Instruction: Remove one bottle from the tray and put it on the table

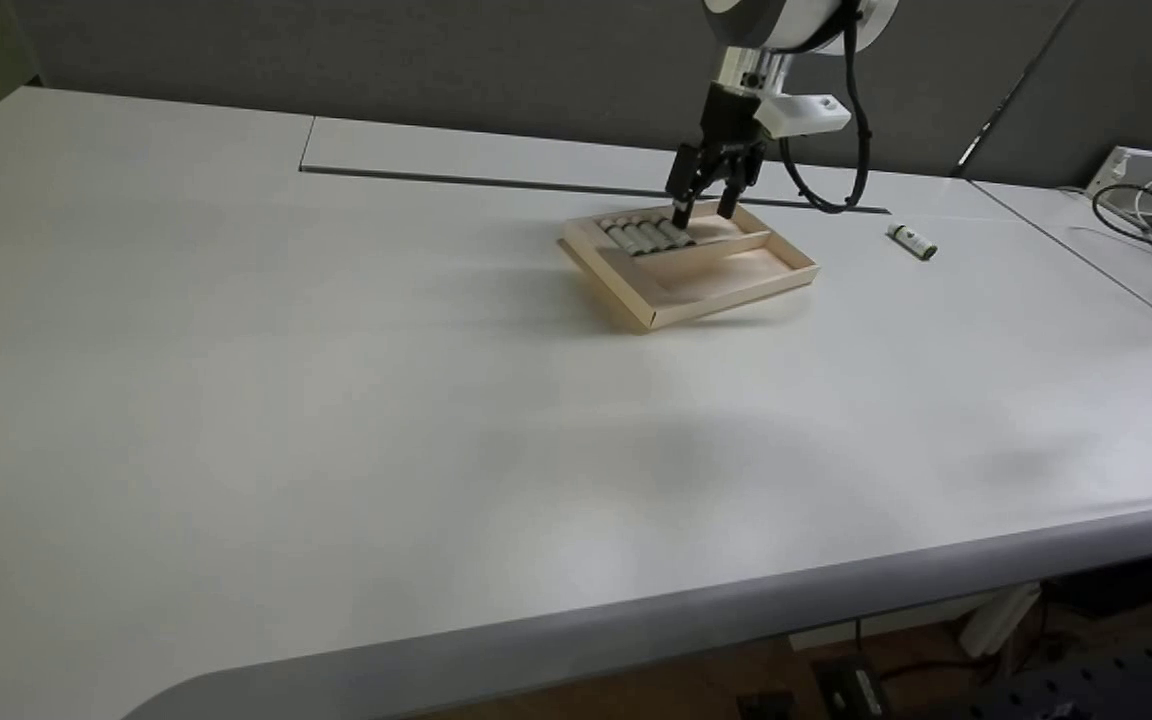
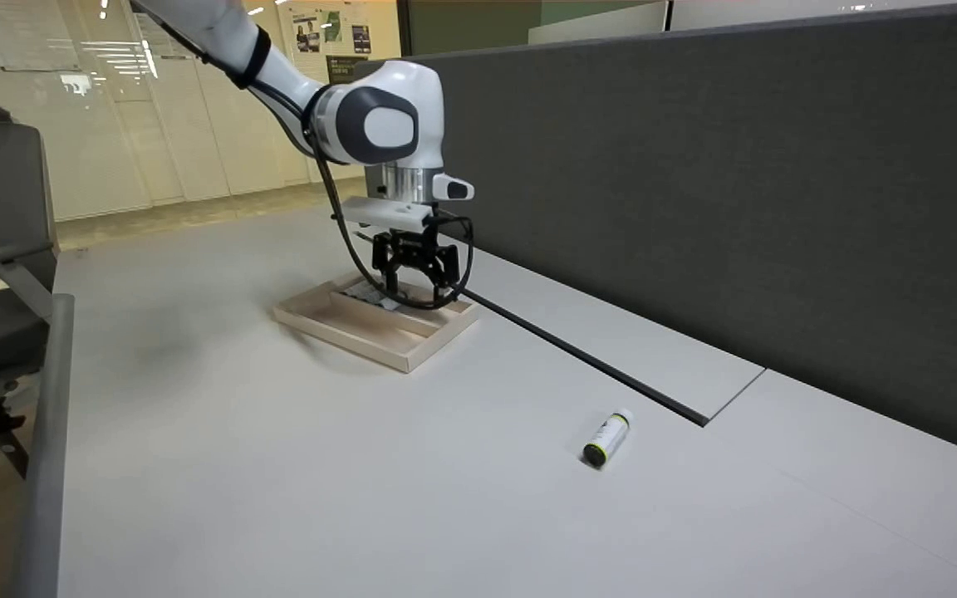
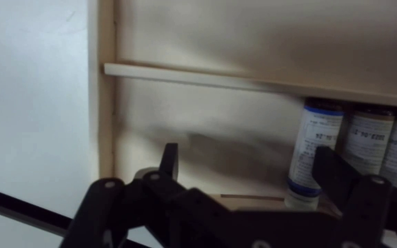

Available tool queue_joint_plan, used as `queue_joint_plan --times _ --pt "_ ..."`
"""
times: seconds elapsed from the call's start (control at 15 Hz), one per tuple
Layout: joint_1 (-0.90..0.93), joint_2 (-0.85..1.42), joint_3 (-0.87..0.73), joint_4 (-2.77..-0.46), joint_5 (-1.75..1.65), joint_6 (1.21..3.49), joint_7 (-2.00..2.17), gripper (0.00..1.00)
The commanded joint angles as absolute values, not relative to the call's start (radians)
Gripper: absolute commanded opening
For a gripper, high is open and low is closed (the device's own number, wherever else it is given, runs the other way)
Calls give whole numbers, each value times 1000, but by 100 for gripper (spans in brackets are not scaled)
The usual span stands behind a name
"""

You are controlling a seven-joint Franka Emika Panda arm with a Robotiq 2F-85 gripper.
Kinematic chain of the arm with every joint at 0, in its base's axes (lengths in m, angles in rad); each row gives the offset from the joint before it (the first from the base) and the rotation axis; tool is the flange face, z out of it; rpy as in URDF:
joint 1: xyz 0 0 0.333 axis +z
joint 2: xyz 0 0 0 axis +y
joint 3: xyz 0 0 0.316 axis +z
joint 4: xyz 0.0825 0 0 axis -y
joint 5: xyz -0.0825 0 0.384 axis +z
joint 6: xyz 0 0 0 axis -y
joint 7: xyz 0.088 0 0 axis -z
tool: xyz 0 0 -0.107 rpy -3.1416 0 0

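Spread wide and gripping nothing, my end effector (image 3: 247, 151) is at the compartment of the tray (image 1: 733, 298) where the row of bottles (image 1: 654, 236) lies; pale floor (image 3: 219, 117) shows between my fingers (image 3: 170, 160). The worktop (image 1: 336, 450) stretches broadly to its grey edge (image 1: 696, 625), and a partition (image 1: 386, 60) rises behind, past the dark seam (image 1: 456, 180). A loose bottle (image 1: 912, 241) lies on the worktop, well apart from the tray. One finger hides part of the blue-banded bottle (image 3: 308, 148), touching or not I cannot tell; the row runs off the wrist view's right edge.
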State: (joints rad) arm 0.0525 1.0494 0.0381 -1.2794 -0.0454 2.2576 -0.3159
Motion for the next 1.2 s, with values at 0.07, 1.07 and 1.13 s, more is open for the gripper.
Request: queue_joint_plan --times 0.07,1.07,1.13 --pt "48 1053 20 -1234 -87 2235 -277 100" --pt "47 1080 69 -1204 -67 2213 -299 100" --pt "47 1083 70 -1204 -66 2213 -299 100"
